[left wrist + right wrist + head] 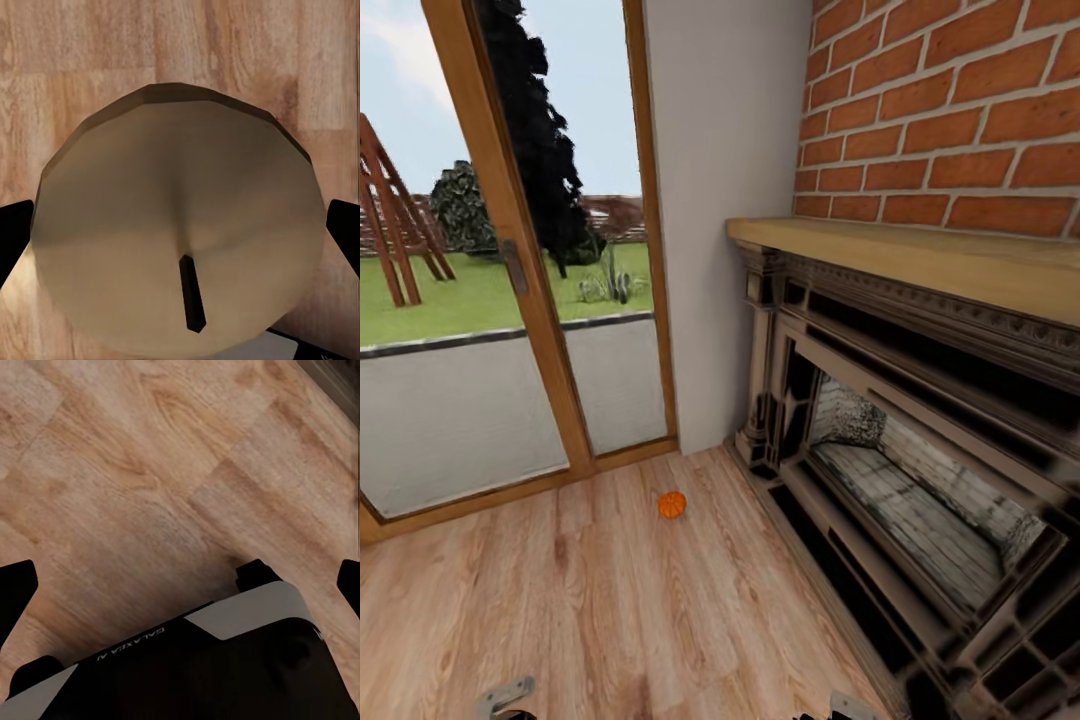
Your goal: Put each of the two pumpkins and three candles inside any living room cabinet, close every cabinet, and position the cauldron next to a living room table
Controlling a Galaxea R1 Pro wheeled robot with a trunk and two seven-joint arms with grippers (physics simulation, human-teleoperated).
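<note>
Head view, pumpkin: one small bright-orange ribbed pumpkin (672,505) sits alone on the wooden floor (610,620), near the corner where the glass patio door (510,260) meets the pale wall, and well apart from the dark fireplace (920,450) under its wooden mantel (920,260) and brick wall (960,110).
Head view, handling: it looks light, stiff and round, so it may roll if nudged; a grip across its widest part seems safest.
Left wrist view, candle: a stubby grey-tan candle (180,232) with a short dark wick sits between the two dark fingertips (13,232) of the left gripper (180,236), which appears clamped on its sides, above floor planks.
Left wrist view, handling: it looks rigid and smooth, probably slippery if gripped loosely.
Right wrist view, right gripper (180,585): jaws spread wide, nothing between them; below lie the floor and part of the robot's base (225,660).
</note>
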